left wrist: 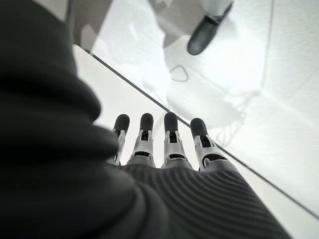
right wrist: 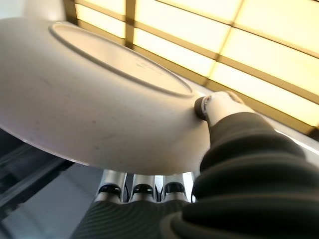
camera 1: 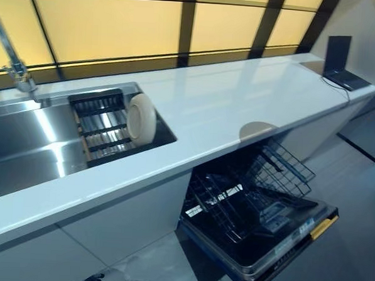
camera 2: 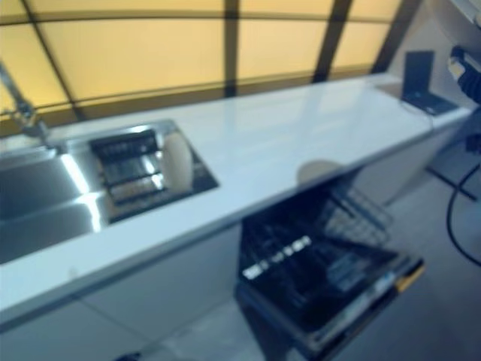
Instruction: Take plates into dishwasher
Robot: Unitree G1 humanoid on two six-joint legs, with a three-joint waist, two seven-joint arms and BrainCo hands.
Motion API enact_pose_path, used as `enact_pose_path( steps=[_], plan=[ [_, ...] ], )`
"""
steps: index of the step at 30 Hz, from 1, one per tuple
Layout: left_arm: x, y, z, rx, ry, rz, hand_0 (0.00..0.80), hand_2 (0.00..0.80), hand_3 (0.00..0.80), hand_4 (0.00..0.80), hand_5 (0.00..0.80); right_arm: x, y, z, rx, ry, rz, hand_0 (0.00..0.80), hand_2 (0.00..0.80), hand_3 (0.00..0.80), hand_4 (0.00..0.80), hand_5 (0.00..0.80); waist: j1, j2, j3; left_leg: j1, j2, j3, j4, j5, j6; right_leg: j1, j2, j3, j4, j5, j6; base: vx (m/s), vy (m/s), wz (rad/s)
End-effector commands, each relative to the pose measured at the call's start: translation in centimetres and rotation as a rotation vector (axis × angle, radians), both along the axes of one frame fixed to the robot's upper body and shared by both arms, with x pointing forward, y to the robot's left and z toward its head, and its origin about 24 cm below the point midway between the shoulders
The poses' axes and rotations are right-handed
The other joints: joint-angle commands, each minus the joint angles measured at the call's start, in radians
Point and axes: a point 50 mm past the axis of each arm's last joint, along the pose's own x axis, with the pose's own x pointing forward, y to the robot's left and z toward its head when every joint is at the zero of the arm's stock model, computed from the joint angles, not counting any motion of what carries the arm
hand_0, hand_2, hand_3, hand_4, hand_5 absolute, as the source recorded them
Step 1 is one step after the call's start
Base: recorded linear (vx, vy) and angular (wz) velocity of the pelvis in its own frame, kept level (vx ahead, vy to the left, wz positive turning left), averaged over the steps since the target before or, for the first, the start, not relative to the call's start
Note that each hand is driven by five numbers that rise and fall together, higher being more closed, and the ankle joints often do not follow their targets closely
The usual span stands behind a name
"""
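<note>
A cream plate point(right wrist: 99, 99) fills the right wrist view, seen from its underside. My right hand point(right wrist: 222, 105) is shut on its rim, thumb on the underside and fingers point(right wrist: 143, 189) on the other face. A second cream plate point(camera 1: 141, 118) stands on edge in the black dish rack point(camera 1: 100, 126) inside the steel sink point(camera 1: 24, 144). The dishwasher point(camera 1: 283, 240) below the counter is open, its wire basket point(camera 1: 247, 194) pulled out over the lowered door. My left hand point(left wrist: 169, 144) hangs open over the pale floor, holding nothing.
A long white counter point(camera 1: 240, 99) runs from the sink to the far right, under yellow windows. A tap point(camera 1: 15, 65) stands at the sink's back left. A black open laptop point(camera 1: 342, 63) sits at the counter's far right end.
</note>
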Motion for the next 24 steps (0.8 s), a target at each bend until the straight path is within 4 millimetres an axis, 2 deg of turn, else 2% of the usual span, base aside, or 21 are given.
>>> enact_pose_path(
  steps=[1, 3, 4, 5, 7, 8, 10, 12, 16, 18, 24],
  plan=[
    [0.8, 1.0, 0.5, 0.042, -0.014, -0.043, 0.000, 0.000, 0.000, 0.000, 0.000, -0.9, -0.7, 1.7, 0.092, -0.115, 0.031, 0.800, 0.800, 0.800, 0.800, 0.800, 0.002, -0.030, -0.043, -0.025, -0.097, -0.008, 0.023, -0.160, 0.115, 0.072, -0.028, 0.016, 0.131, -0.127, -0.020, -0.177, -0.402, -0.45],
    [1.1, 1.2, 0.6, 0.047, -0.022, -0.018, 0.000, 0.000, 0.000, 0.000, 0.000, -0.7, -0.5, 1.4, 0.127, -0.102, 0.068, 0.800, 0.800, 0.800, 0.800, 0.800, 0.003, -0.049, -0.043, -0.052, -0.078, 0.027, 0.062, -0.157, 0.095, 0.095, 0.001, -0.010, 0.076, -0.174, -0.038, -0.218, -0.466, -0.45],
    [1.2, 1.2, 0.6, 0.049, -0.024, -0.016, 0.000, 0.000, 0.000, 0.000, 0.000, -0.7, -0.5, 1.4, 0.143, -0.097, 0.081, 0.800, 0.800, 0.800, 0.800, 0.800, 0.003, -0.054, -0.042, -0.060, -0.070, 0.033, 0.075, -0.156, 0.087, 0.099, 0.009, -0.013, 0.064, -0.183, -0.043, -0.297, -0.594, -0.47],
    [1.4, 1.1, 0.6, 0.046, -0.028, -0.004, 0.000, 0.000, 0.000, 0.000, 0.000, -0.7, -0.3, 1.7, 0.172, -0.084, 0.110, 0.800, 0.800, 0.800, 0.800, 0.800, 0.000, -0.064, -0.037, -0.074, -0.052, 0.039, 0.095, -0.146, 0.071, 0.099, 0.026, -0.004, 0.046, -0.209, -0.063, -0.248, -0.499, -0.43],
    [1.5, 0.3, 0.3, 0.032, -0.041, -0.003, 0.000, 0.000, 0.000, 0.000, 0.000, -0.5, -0.2, 1.9, 0.207, -0.054, 0.134, 0.800, 0.800, 0.800, 0.800, 0.800, -0.003, -0.076, -0.030, -0.095, -0.030, 0.028, 0.111, -0.127, 0.044, 0.103, 0.050, 0.020, 0.022, -0.231, -0.101, -0.235, -0.495, -0.31],
    [1.6, 0.3, 0.3, 0.031, -0.042, -0.002, 0.000, 0.000, 0.000, 0.000, 0.000, -0.5, -0.2, 1.9, 0.207, -0.054, 0.135, 0.800, 0.800, 0.800, 0.800, 0.800, -0.004, -0.076, -0.030, -0.096, -0.029, 0.027, 0.113, -0.126, 0.042, 0.104, 0.051, 0.020, 0.021, -0.231, -0.103, -0.237, -0.522, -0.25],
    [1.8, -1.2, -0.1, -0.008, -0.072, -0.007, 0.000, 0.000, 0.000, 0.000, 0.000, -0.4, -0.1, 1.9, 0.256, -0.020, 0.172, 0.800, 0.800, 0.800, 0.800, 0.800, -0.014, -0.087, -0.023, -0.116, -0.006, 0.007, 0.110, -0.087, 0.009, 0.110, 0.074, 0.038, -0.004, -0.232, -0.141, -0.246, -0.511, -0.18],
    [1.8, -2.1, -0.3, -0.032, -0.085, -0.011, 0.000, 0.000, 0.000, 0.000, 0.000, -0.3, 0.0, 1.6, 0.294, -0.001, 0.203, 0.800, 0.800, 0.800, 0.800, 0.800, -0.026, -0.087, -0.018, -0.122, 0.009, 0.005, 0.106, -0.068, -0.005, 0.105, 0.085, 0.041, -0.006, -0.233, -0.160, -0.198, -0.354, -0.02],
    [1.8, -3.0, -0.5, -0.058, -0.082, -0.023, 0.000, 0.000, 0.000, 0.000, 0.000, 0.1, 0.4, 0.3, 0.362, 0.041, 0.255, 0.800, 0.800, 0.800, 0.800, 0.800, -0.044, -0.077, -0.015, -0.115, 0.020, -0.005, 0.085, -0.032, -0.027, 0.094, 0.098, 0.045, -0.004, -0.238, -0.177, -0.132, -0.216, -0.01],
    [1.7, -3.1, -0.6, -0.063, -0.080, -0.026, 0.000, 0.000, 0.000, 0.000, 0.000, 0.5, 0.6, -0.5, 0.422, 0.071, 0.292, 0.800, 0.800, 0.800, 0.800, 0.800, -0.049, -0.068, -0.012, -0.110, 0.020, -0.028, 0.069, -0.012, -0.036, 0.085, 0.102, 0.055, 0.000, -0.241, -0.182, -0.110, -0.121, -0.02],
    [1.6, -2.4, -0.5, -0.048, -0.069, -0.009, 0.000, 0.000, 0.000, 0.000, 0.000, 1.0, 0.7, -2.8, 0.513, 0.145, 0.329, 0.800, 0.800, 0.800, 0.800, 0.800, -0.080, -0.048, -0.010, -0.084, 0.026, -0.016, 0.033, 0.006, -0.048, 0.078, 0.104, 0.066, -0.006, -0.240, -0.185, -0.046, -0.018, -0.08]
  ],
)
